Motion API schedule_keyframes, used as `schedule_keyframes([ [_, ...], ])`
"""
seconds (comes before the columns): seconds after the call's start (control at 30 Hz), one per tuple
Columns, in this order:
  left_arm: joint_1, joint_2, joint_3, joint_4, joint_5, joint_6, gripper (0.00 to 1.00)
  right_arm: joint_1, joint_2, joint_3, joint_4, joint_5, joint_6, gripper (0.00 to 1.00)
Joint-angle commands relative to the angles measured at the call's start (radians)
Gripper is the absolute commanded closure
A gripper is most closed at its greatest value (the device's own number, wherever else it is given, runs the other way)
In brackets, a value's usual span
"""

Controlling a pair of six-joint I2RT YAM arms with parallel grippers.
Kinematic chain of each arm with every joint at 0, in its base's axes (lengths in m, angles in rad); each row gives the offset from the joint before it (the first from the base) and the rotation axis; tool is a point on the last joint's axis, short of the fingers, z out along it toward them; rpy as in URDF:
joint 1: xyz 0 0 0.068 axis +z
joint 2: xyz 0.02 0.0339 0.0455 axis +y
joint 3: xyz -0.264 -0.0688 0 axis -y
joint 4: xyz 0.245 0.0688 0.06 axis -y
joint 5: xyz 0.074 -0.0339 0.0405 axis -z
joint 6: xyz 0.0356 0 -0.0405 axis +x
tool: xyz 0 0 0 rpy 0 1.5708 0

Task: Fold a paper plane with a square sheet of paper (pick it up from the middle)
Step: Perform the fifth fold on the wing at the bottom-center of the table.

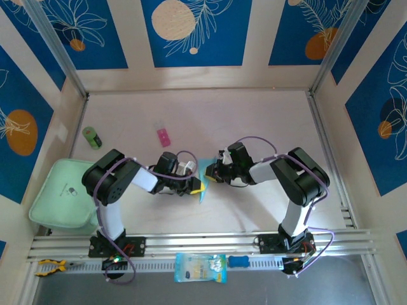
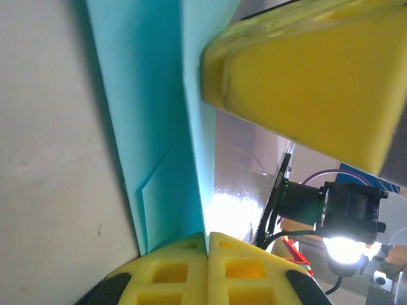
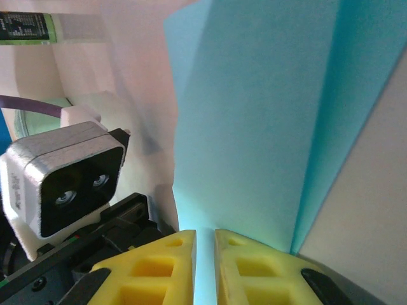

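Paper (image 1: pixel 204 170), light cyan and creased into long overlapping layers, hangs mid-frame in the top view, pinched in closed left claw (image 2: pixel 208 254), with right claw (image 3: pixel 205 254) part open at it.

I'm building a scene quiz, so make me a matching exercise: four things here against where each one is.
Things:
1 square sheet of paper
2 pink block
3 printed packet
4 green tube

Places:
A near rail, between the arm bases
B table, by the left wall
C pinched by left gripper, right gripper part open at it
D open table, beyond the left gripper

Pairs: 1-C, 2-D, 3-A, 4-B
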Motion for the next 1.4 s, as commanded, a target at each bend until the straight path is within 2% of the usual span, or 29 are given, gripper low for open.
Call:
schedule_keyframes([
  [0.0,0.031,0.011,-0.022,-0.087,-0.051,0.019,1.00,-0.003,0.029,0.022,-0.018,-0.012,-0.014,0.85],
  [0.37,0.036,-0.012,-0.018,-0.176,-0.092,0.066,0.99,0.012,0.068,0.063,-0.149,0.023,-0.036,0.85],
  [0.47,0.036,-0.033,-0.010,-0.229,-0.106,0.095,0.89,0.013,0.071,0.063,-0.163,0.031,-0.033,0.85],
  [0.6,0.027,-0.062,0.020,-0.359,-0.129,0.171,0.85,0.020,0.067,0.065,-0.189,0.050,-0.022,0.86],
  [0.87,0.000,-0.061,0.052,-0.440,-0.110,0.213,0.89,0.031,0.065,0.078,-0.225,0.063,-0.019,0.86],
  [1.03,-0.010,-0.071,0.091,-0.598,-0.166,0.288,0.96,0.042,0.061,0.083,-0.254,0.083,-0.019,0.85],
  [1.17,-0.014,-0.070,0.090,-0.623,-0.176,0.295,0.99,0.052,0.062,0.083,-0.265,0.093,-0.014,0.85],
  [1.23,-0.017,-0.075,0.090,-0.641,-0.184,0.302,0.98,0.056,0.064,0.084,-0.271,0.101,-0.015,0.86],
  [1.33,-0.023,-0.089,0.094,-0.680,-0.202,0.316,0.88,0.055,0.069,0.085,-0.281,0.109,-0.012,0.86],
  [1.37,-0.026,-0.094,0.094,-0.689,-0.205,0.320,0.88,0.055,0.070,0.087,-0.286,0.111,-0.012,0.86],
])
